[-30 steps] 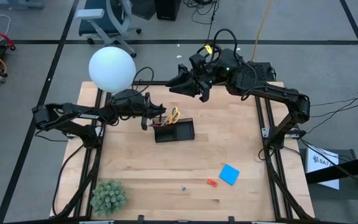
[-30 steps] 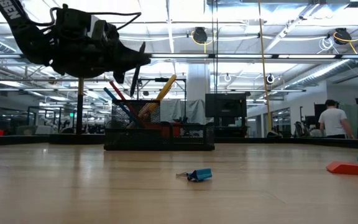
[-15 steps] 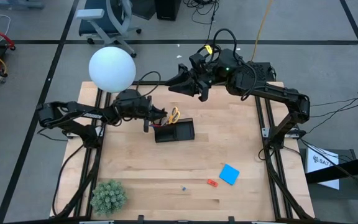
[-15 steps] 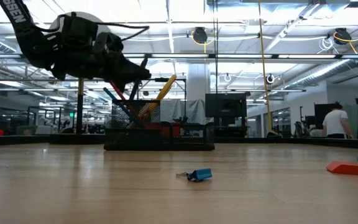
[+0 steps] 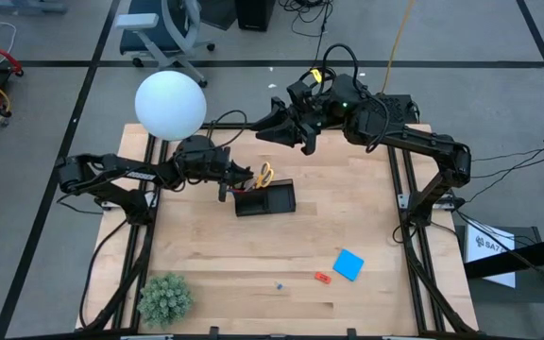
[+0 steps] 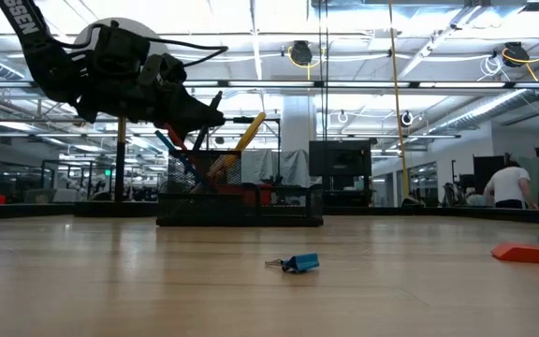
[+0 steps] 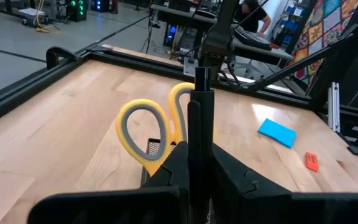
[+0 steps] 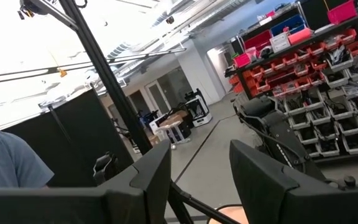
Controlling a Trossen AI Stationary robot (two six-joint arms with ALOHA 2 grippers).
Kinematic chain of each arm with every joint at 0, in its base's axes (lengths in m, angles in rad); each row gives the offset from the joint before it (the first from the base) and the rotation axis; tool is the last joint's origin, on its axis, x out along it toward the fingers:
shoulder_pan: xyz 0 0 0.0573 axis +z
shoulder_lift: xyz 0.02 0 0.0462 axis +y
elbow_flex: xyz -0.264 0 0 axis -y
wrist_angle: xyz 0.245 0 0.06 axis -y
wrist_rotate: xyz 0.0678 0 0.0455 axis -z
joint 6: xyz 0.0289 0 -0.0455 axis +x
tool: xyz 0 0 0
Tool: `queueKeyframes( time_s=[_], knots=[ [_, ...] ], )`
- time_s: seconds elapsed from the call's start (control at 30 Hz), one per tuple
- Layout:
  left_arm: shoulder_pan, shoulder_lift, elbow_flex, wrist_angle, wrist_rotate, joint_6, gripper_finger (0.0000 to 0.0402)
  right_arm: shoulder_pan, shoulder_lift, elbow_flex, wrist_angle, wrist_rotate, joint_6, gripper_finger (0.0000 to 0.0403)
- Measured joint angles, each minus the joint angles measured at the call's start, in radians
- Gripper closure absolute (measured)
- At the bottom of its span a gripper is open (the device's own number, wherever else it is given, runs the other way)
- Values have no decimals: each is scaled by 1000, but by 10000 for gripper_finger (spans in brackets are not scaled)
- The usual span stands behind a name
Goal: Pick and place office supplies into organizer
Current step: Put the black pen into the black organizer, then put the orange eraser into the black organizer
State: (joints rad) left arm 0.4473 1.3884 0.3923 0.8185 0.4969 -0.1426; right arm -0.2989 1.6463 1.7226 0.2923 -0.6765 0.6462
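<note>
Left end effector at organizer left edge, black pen between fingers

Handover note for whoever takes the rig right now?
Left gripper: over the left end of the black mesh desk organizer, fingers closed on a thin black pen standing upright over it, not yet released.
Right gripper: waiting raised above the table's back edge, fingers apart, empty.
Done: yellow-handled scissors and some pens stand in the organizer.
Left on the wooden table: blue square note pad, small red-orange piece, tiny blue piece, all toward the front right.
Next, probably: let the pen drop in, then collect those three.
</note>
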Motion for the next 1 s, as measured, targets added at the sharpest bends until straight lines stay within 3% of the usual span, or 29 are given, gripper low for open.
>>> queueKeyframes(
  time_s=[0.43, 0.77, 1.0],
  knots=[
    [-51, 0, 0, -24, 25, -4, 363, 0, 0, 0, -14, 0, -26, 248],
    [-71, 0, 0, -23, -27, -72, 277, 0, 0, 0, -14, 0, -33, 248],
    [-73, -1, 7, 20, -26, -165, 245, 0, 0, 0, -14, 0, -34, 248]
  ],
)
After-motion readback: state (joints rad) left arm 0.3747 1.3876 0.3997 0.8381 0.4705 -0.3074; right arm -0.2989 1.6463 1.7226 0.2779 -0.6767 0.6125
